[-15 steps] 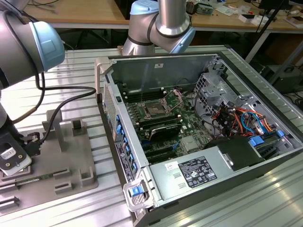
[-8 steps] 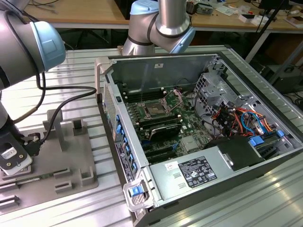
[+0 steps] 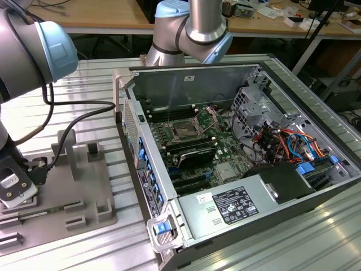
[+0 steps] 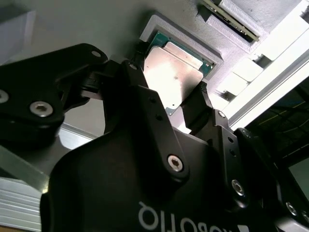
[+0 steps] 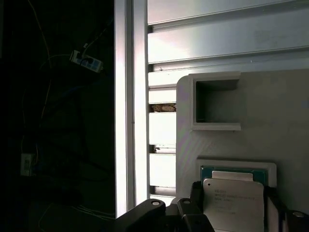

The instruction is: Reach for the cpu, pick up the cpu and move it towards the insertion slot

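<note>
Exterior view: find the gripper (image 3: 17,193) low at the tray's (image 3: 84,189) edge on the exterior view's left. The case wall (image 3: 141,155) stands between it and the insertion slot (image 3: 185,131).
Second wrist view: the fingers (image 4: 200,104) pinch the cpu (image 4: 176,72) narrowly by its opposite edges, and it sits in its tray recess.
First wrist view: a square pocket (image 5: 216,104) lies near the cpu.

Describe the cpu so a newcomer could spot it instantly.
Find the grey tray at the exterior view's left, beside the computer case. The cpu lies in its raised square frame: a flat silvery plate rimmed in green, unlike the empty pocket nearby.

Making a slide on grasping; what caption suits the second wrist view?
Black robot gripper straddling the flat silvery square cpu seated in a grey plastic tray.
</note>
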